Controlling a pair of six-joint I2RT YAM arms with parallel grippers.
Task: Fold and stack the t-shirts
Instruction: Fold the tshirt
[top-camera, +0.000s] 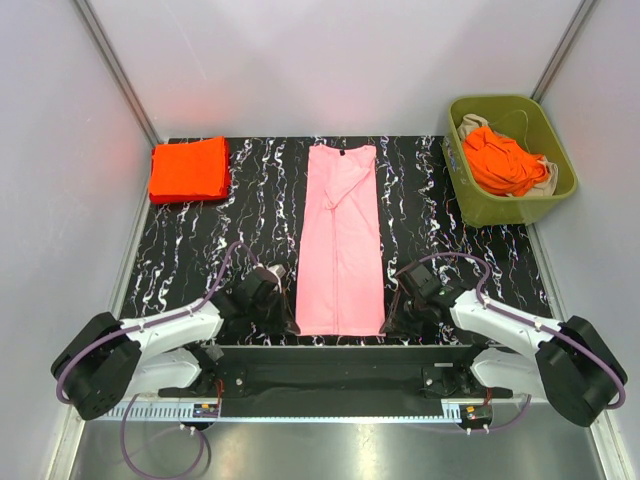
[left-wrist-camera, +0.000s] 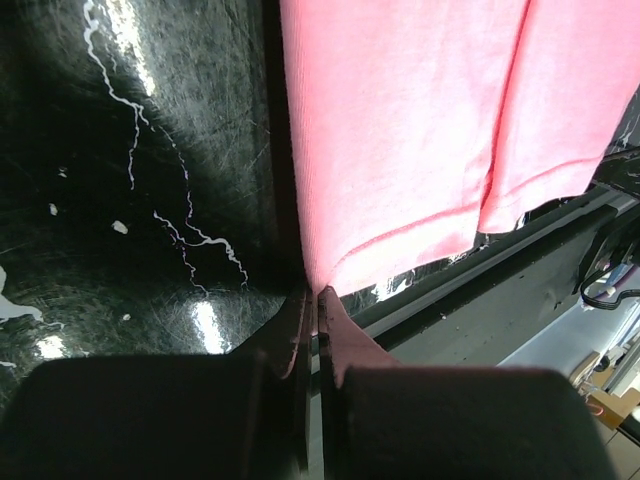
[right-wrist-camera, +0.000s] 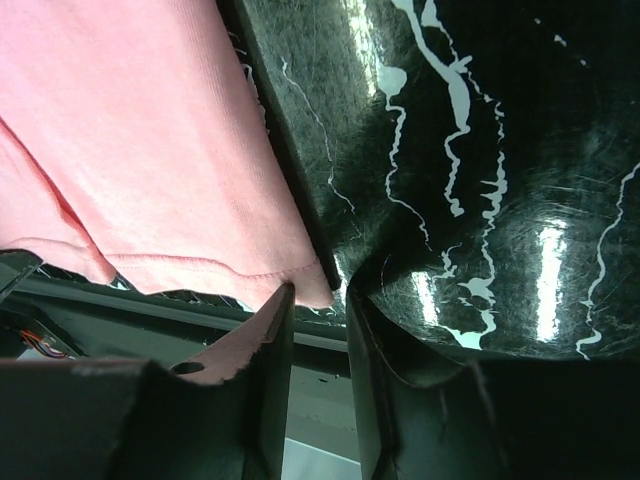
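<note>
Top external: one pink t-shirt (top-camera: 340, 240) is counted, laid out as a long strip with its near hem between the left gripper (top-camera: 295, 325) and the right gripper (top-camera: 390, 325). One folded orange-red stack (top-camera: 188, 170) is seen well ahead of the left gripper and off to its left. One crumpled orange-red t-shirt (top-camera: 503, 162) is seen in the single olive-green bin (top-camera: 500, 210), well ahead of the right gripper and off to its right. One beige cloth (top-camera: 468, 126) is noted under it.

Left wrist: the left gripper's fingers are pressed together, clamped on the pink t-shirt's near-left hem corner.

Right wrist: the right gripper's jaws are partly apart and closing, and nothing is gripped. The near-right hem corner lies right at the gap between the tips. Whether it is touched cannot be told.

Hidden or unclear: the layers in the folded stack cannot be counted. The bin contents are tangled, so the count there is uncertain. Both sets of fingertips can be made out beside the wrist bodies in the top view. The pink t-shirt's far end is cut off in both wrist views.
</note>
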